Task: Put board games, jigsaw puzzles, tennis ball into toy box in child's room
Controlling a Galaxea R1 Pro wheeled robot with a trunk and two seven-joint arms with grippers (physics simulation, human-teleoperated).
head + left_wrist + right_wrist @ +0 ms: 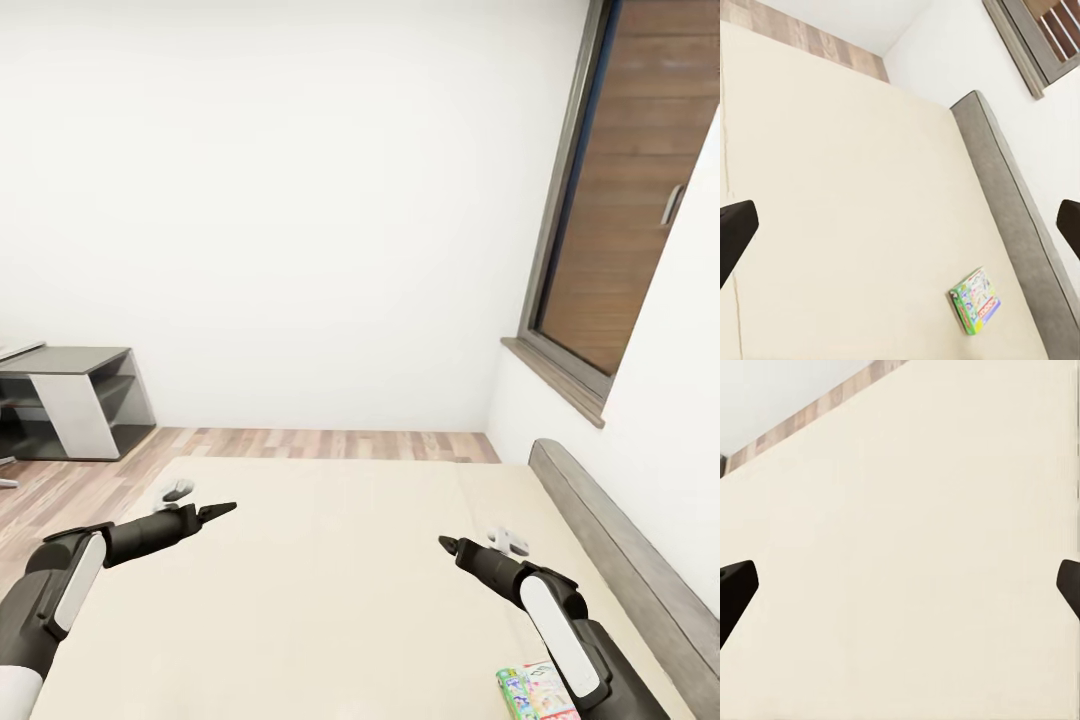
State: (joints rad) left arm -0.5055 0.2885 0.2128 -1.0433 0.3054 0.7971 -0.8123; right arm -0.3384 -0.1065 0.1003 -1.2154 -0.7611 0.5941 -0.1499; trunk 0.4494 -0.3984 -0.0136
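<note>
I look down on the bed (330,600) with its beige sheet. One white-and-green board game (535,692) lies flat on the sheet near the headboard, just beside my right forearm; the left wrist view has it too (975,300). My left gripper (222,510) hovers open over the bed's left part, with nothing between its fingers (733,229). My right gripper (448,545) hovers open over the right part, also empty, above bare sheet (900,547). The toy box, jigsaw puzzles and tennis ball are out of view.
The dark grey headboard (620,540) runs along the bed's right side under a dark-framed window (610,210). At far left stands the table's low dark-grey unit with a white panel (70,405). Wood-plank floor (330,443) lies between the bed and the white wall.
</note>
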